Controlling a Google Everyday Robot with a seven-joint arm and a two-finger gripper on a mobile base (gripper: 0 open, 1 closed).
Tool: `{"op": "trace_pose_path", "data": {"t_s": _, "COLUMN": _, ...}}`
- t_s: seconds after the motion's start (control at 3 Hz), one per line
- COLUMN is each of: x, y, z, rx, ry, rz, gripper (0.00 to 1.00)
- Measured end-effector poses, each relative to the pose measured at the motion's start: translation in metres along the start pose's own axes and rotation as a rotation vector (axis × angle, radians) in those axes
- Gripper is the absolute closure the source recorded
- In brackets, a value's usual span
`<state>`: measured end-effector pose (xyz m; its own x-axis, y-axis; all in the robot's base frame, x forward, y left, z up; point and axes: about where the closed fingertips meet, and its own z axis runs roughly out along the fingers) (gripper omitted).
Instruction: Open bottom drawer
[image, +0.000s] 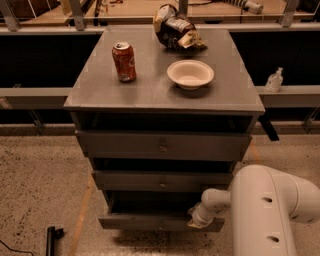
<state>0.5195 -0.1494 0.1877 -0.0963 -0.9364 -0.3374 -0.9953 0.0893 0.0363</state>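
The bottom drawer (145, 222) is the lowest, thinnest grey front of the cabinet. It stands pulled out a little, with a dark gap above it. Its small centre knob shows at its lower edge (161, 228). My white arm comes in from the lower right. The gripper (196, 220) at its end sits against the right part of the bottom drawer's front, at its top edge. The mid-sized drawer (162, 180) and the widest top drawer (162, 145) lie above it.
On the grey cabinet top (95, 90) stand a red soda can (124, 61), a white bowl (190, 73) and a crumpled chip bag (176, 27). A small bottle (273, 80) stands on the ledge at right. A dark object (51, 239) lies on the speckled floor at lower left.
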Motion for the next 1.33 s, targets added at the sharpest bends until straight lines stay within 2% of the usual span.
{"op": "trace_pose_path", "data": {"t_s": 0.33, "x": 0.000, "y": 0.000, "z": 0.000, "rx": -0.001, "ry": 0.000, "rz": 0.000, "gripper": 1.00}}
{"op": "trace_pose_path", "data": {"t_s": 0.67, "x": -0.003, "y": 0.019, "z": -0.001, "rx": -0.040, "ry": -0.014, "rz": 0.030, "gripper": 1.00}}
{"op": "trace_pose_path", "data": {"t_s": 1.0, "x": -0.003, "y": 0.019, "z": -0.001, "rx": -0.040, "ry": -0.014, "rz": 0.030, "gripper": 0.82}}
{"op": "trace_pose_path", "data": {"t_s": 1.33, "x": -0.007, "y": 0.039, "z": 0.001, "rx": -0.089, "ry": -0.034, "rz": 0.058, "gripper": 0.58}}
